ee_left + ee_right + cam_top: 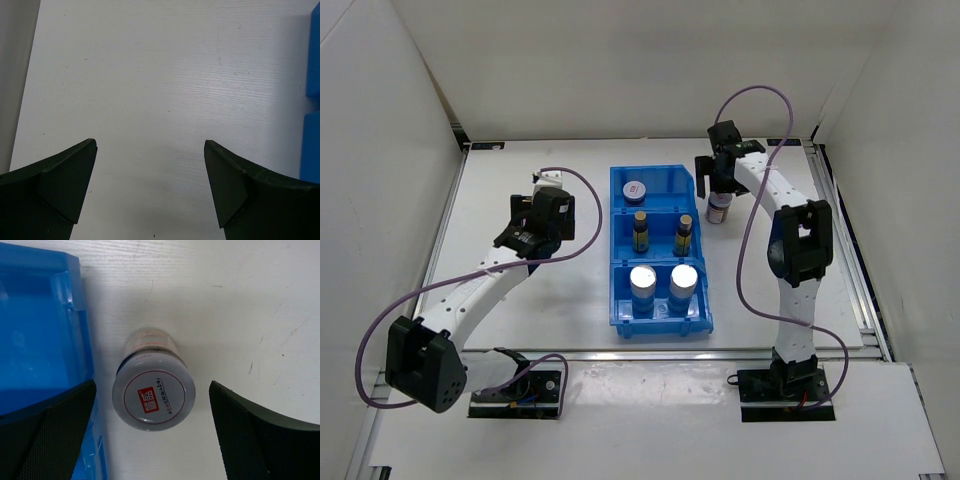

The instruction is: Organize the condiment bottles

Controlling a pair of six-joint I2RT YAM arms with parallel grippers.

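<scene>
Condiment bottles: five of the six sit in your blue bin (pixel 616 250) and one is outside it. The far compartment has one short jar (pixel 636 190) with a pale lid, off to its left side. The middle one has the two slim dark bottles (pixel 641 231) side by side, and the near one has the two white-blue cylinders (pixel 642 288). All of them are upright.

The other short jar (pixel 153 392) stands upright on the table (pixel 570 310), just beside the bin's right wall near the far end. Your right gripper (pixel 152 385) hangs right over it with the jaws spread wide. The jar sits between the fingers with a gap on both sides, so nothing is gripped. The left-hand finger (pixel 60 430) seems to sit over the bin's edge, but you can't really tell from the wrist view whether it touches.

Your left gripper (pixel 150 145) is well apart from all of that, left of the bin over bare table. Its jaws are wide too and hold nothing.
</scene>
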